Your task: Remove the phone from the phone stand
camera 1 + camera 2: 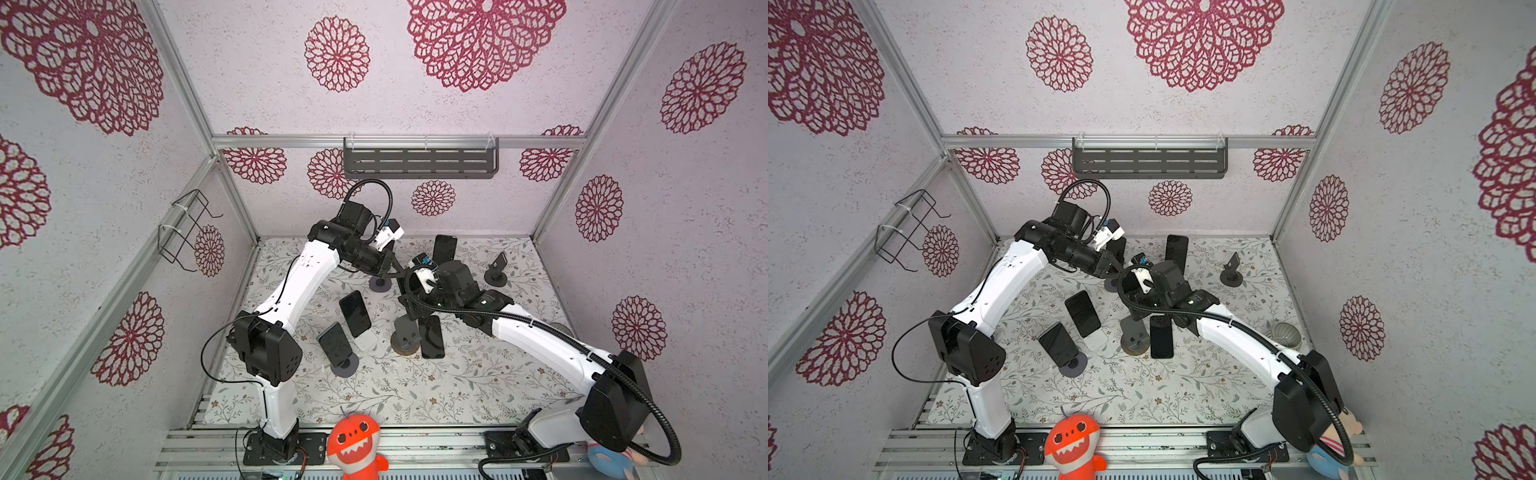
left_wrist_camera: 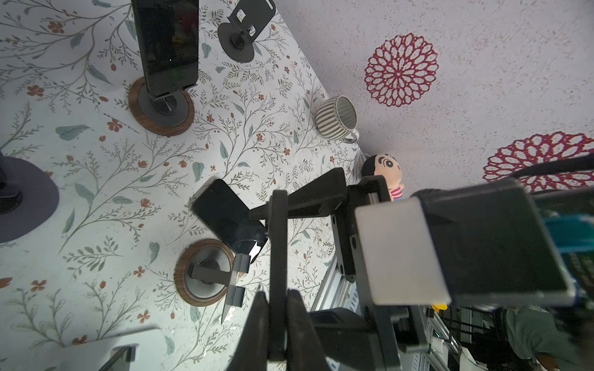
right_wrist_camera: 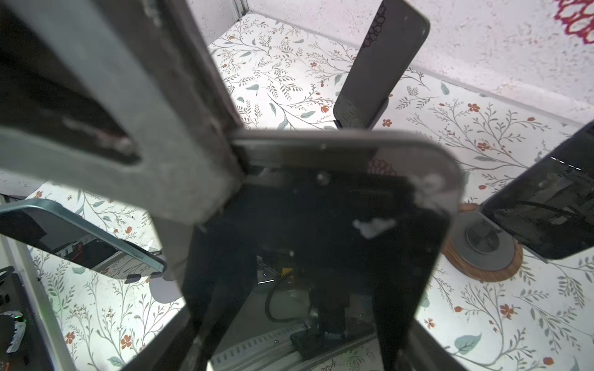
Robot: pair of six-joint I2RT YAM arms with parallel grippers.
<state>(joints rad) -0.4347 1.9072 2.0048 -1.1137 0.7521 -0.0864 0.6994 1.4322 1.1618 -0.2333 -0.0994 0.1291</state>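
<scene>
Left pincer (image 2: pixel 278 298): clamped narrow on the phone's (image 3: pixel 321 208) thin top edge; in its own wrist view the phone shows edge-on between the fingers.
Right pincer (image 1: pixel 406 286): facing the left one, jaws astride the phone's two long sides. Cannot tell whether the pads touch the glass.
Phone, place: between the two pincers, upright, held in the air, off any stand. It is already lifted out of its cradle.
Step, as judged: passing the already removed phone from the left pincer to the right.
Next move, as judged: firm side grip, then the left pincer lets go and the right one carries the phone away.
Phone, make: flat slab, rounded corners, glossy black glass with white smudges, dull metal rim. Likely slick.
Stand, make: matte grey disc foot.
Beyond the pincers: other dark phones on stands, one with a wood-ringed base (image 2: pixel 160 109); a ribbed striped cup (image 2: pixel 336 117) lies well apart.
Underfoot: mat (image 1: pixel 415 395) printed with leaves and flowers.
</scene>
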